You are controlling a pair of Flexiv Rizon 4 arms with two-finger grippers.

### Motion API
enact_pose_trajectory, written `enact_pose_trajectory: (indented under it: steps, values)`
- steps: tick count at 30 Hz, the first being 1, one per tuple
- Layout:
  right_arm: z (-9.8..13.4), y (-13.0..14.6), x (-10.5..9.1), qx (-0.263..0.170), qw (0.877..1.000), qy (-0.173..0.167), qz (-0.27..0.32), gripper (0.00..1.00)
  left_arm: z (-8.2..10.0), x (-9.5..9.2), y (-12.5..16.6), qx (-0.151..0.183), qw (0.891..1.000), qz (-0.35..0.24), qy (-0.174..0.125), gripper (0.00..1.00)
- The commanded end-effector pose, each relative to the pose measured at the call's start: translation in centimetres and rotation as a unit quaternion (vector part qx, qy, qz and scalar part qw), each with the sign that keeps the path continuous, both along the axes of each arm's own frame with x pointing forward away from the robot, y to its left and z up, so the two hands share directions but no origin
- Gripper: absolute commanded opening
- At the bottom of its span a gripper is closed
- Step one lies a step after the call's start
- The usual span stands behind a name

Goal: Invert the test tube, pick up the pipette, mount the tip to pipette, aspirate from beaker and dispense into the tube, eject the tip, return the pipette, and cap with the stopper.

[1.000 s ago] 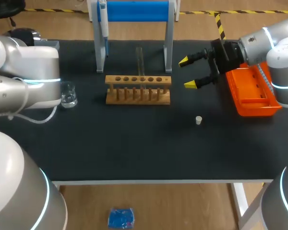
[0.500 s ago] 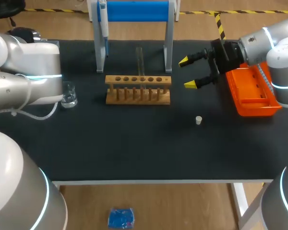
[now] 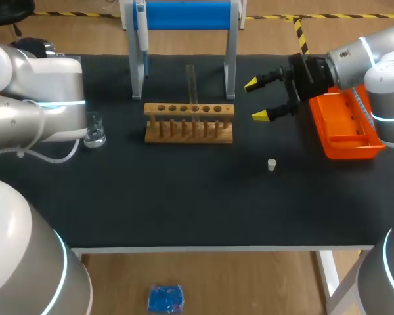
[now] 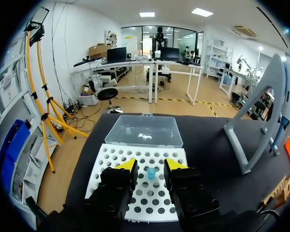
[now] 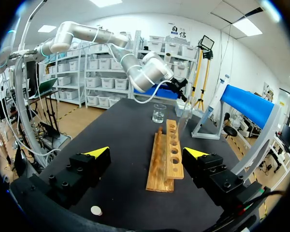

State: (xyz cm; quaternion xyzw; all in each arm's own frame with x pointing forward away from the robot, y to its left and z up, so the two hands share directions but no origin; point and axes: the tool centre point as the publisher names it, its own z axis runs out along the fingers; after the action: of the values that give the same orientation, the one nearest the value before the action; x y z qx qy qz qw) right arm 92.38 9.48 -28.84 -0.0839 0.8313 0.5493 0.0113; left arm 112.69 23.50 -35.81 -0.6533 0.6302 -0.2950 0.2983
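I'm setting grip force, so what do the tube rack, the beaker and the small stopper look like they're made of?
Rack: light wood, matte and apparently unvarnished, judging by its even tan tone, drilled holes and pegs.
Beaker: clear glass or clear plastic. It is see-through with bright glints, but I cannot tell which.
Stopper: off-white and matte, possibly rubber or cork. It is too small to be sure.

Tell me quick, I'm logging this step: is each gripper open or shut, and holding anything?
Left gripper: open, empty, over the tip rack.
Right gripper: open, empty.
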Motion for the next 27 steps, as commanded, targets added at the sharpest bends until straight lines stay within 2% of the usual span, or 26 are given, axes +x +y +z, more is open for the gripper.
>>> enact_pose_trajectory:
  steps: [1,27]
  values:
    - [0.01,-0.1,0.01,0.0,1.0,0.0,0.001,1.0,-0.28,0.41,-0.04,0.001,1.0,0.0,0.001,0.34]
    - [0.01,-0.1,0.01,0.0,1.0,0.0,0.001,1.0,-0.94,0.51,0.05,-0.001,1.0,0.008,0.007,0.29]
